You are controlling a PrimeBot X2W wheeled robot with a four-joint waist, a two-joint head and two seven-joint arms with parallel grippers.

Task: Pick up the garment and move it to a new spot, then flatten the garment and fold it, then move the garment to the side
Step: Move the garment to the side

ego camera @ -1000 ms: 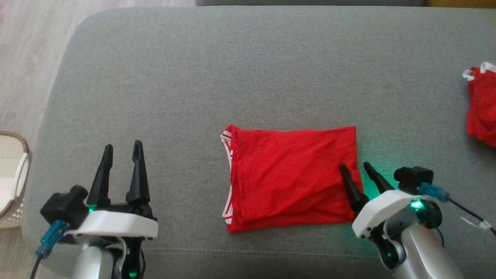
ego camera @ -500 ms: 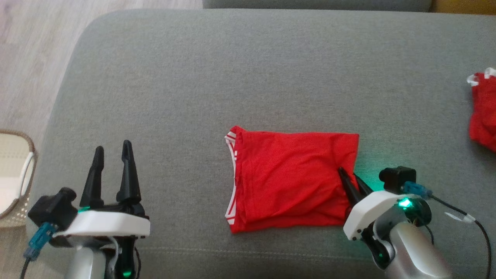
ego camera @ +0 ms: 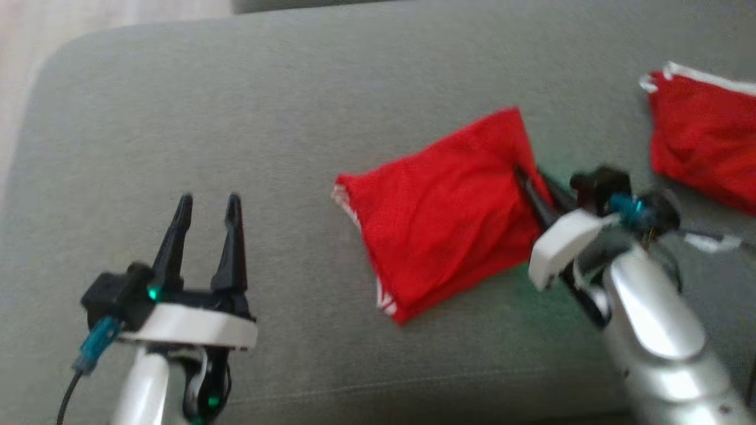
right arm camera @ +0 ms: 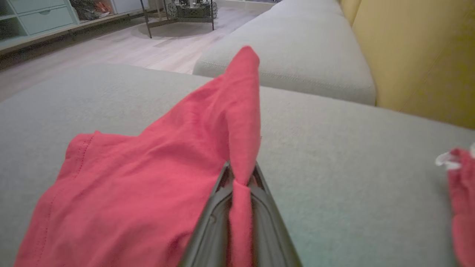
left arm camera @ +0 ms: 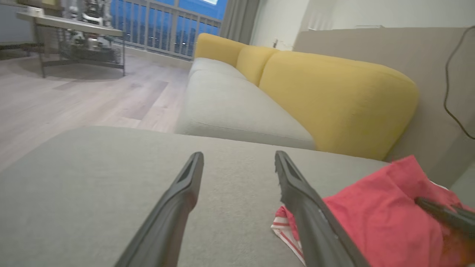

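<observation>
We see the folded red garment [ego camera: 440, 212] lying on the grey cushion [ego camera: 236, 118], right of the middle and in front of the right arm. In the head view its long axis runs on a slant, from the white-striped edge at the near left up to a plain red corner at the far right.

The right gripper [ego camera: 530, 175] is at the garment's right-hand edge. Its fingers [right arm camera: 269, 230] are closed almost together on a ridge of the red cloth. The left gripper [ego camera: 210, 200] is well apart from the garment, to its left over bare cushion. Its fingers [left arm camera: 174, 207] are spread wide and hold nothing.

The head view is blurred, but it gives us the garment's whole outline. It also shows a second red garment [ego camera: 703, 136] with white trim near the right edge of the cushion.

The right wrist view adds the pinch itself: cloth is gathered between the two fingers. Above them the corner stands up in a peak, while the rest slopes down to the cushion on the left.

The left wrist view looks low across the cushion. It shows the striped hem just beside the left gripper's finger and a yellow sofa back [left arm camera: 334, 96] beyond.
</observation>
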